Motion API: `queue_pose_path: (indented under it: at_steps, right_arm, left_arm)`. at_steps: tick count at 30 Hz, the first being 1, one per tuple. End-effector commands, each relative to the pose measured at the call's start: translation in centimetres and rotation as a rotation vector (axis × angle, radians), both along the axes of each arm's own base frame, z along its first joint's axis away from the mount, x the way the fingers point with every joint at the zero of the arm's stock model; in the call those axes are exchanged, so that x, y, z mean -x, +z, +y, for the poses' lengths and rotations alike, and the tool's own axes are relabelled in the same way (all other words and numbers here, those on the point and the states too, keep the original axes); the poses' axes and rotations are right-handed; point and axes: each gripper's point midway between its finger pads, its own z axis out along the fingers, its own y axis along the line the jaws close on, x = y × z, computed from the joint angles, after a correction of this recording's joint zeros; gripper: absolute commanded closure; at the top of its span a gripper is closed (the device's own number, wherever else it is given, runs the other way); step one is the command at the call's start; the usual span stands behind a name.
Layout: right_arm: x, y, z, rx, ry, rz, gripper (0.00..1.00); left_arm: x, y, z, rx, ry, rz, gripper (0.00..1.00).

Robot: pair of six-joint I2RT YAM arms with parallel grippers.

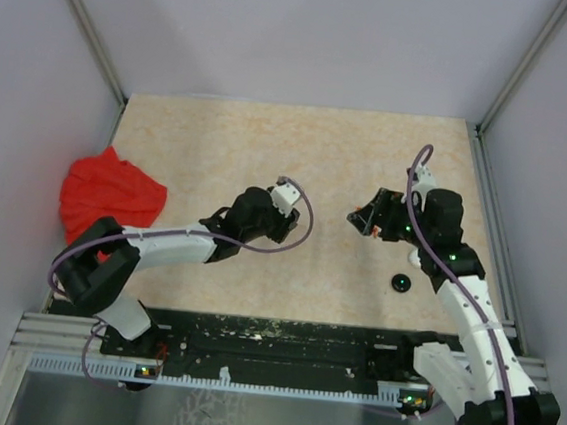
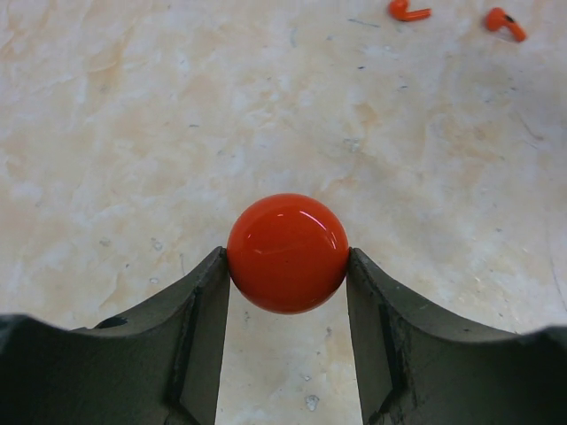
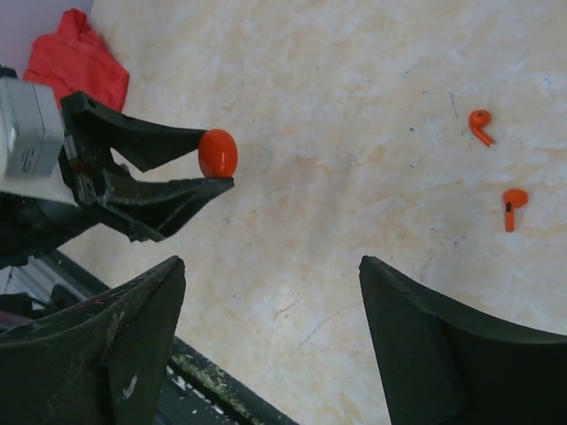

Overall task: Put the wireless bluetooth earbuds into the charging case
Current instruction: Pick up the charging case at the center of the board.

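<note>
My left gripper [image 2: 285,258] is shut on a glossy round orange charging case [image 2: 285,252], pinched by its edges between the two fingertips and held above the table. The case looks closed. In the right wrist view the case [image 3: 217,152] shows edge-on at the tips of the left fingers [image 3: 151,146]. Two tiny orange earbuds [image 2: 407,11] [image 2: 505,22] lie on the table beyond the case; they also show in the right wrist view [image 3: 480,124] [image 3: 512,205]. My right gripper [image 3: 272,266] is open and empty, facing the left gripper [image 1: 294,226] across a gap.
A crumpled red cloth [image 1: 109,196] lies at the table's left edge. A small round black disc [image 1: 401,282] lies near the right arm. A black rail [image 1: 280,348] runs along the near edge. Grey walls enclose the table.
</note>
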Motion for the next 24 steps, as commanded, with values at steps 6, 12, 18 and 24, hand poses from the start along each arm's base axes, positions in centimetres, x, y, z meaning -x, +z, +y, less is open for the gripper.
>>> queue_pose_path:
  at_steps: [6,12,18,24]
  right_arm:
    - [-2.3,2.3,4.4,-0.11,0.175,-0.038,0.22]
    - [-2.8,1.1,7.6,-0.164,0.295,-0.042,0.23]
    - [-2.5,0.3,9.4,-0.188,0.365,-0.029,0.26]
    - [-2.1,-0.8,10.3,-0.18,0.399,0.007,0.3]
  left_arm:
    - [2.9,5.4,-3.7,0.084,-0.248,-0.259,0.46]
    - [4.5,6.2,-4.9,0.13,-0.348,-0.341,0.45]
    - [5.5,7.6,-5.5,0.174,-0.4,-0.382,0.47]
    - [6.1,8.4,-5.8,0.2,-0.428,-0.395,0.47]
